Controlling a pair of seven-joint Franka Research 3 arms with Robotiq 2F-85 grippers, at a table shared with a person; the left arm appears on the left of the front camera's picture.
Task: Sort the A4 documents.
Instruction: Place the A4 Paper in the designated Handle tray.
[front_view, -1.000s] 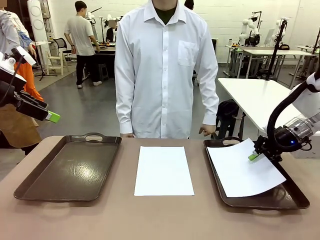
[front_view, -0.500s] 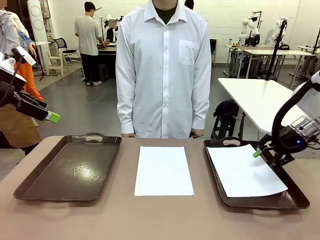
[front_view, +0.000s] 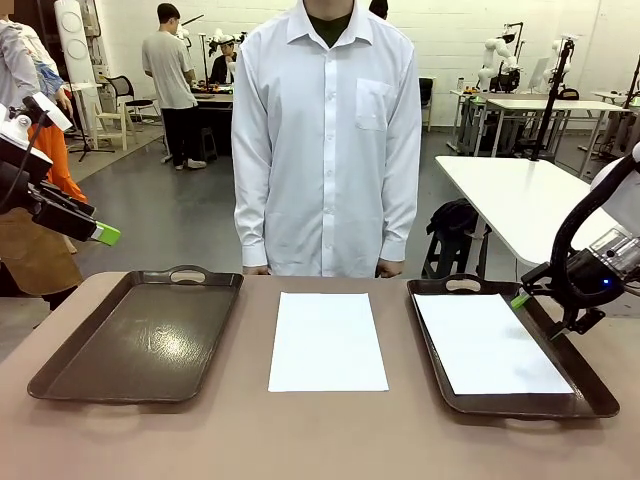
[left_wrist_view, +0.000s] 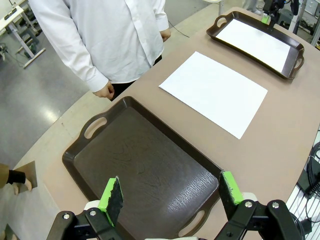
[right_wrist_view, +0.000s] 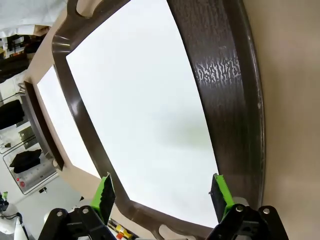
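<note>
A4 documents (front_view: 327, 341) lie flat: one on the table (front_view: 330, 440) between the trays, the other sheet (front_view: 492, 343) inside the right tray (front_view: 595, 390). Beside it the right gripper (right_wrist_view: 162, 192) gapes empty, seemingly just clear. The left gripper (left_wrist_view: 171, 190) hangs spread above the left tray (left_wrist_view: 145, 170).

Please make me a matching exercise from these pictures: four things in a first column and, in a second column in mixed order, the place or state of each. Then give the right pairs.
Column one
1. middle A4 document
2. right A4 document
3. left gripper
4. right gripper

Column two
a. open, by the far right rim of the right tray
b. flat on the table, between the trays
c. open, raised, pointed at the left tray
d. flat inside the right tray

Pairs: 1-b, 2-d, 3-c, 4-a.
</note>
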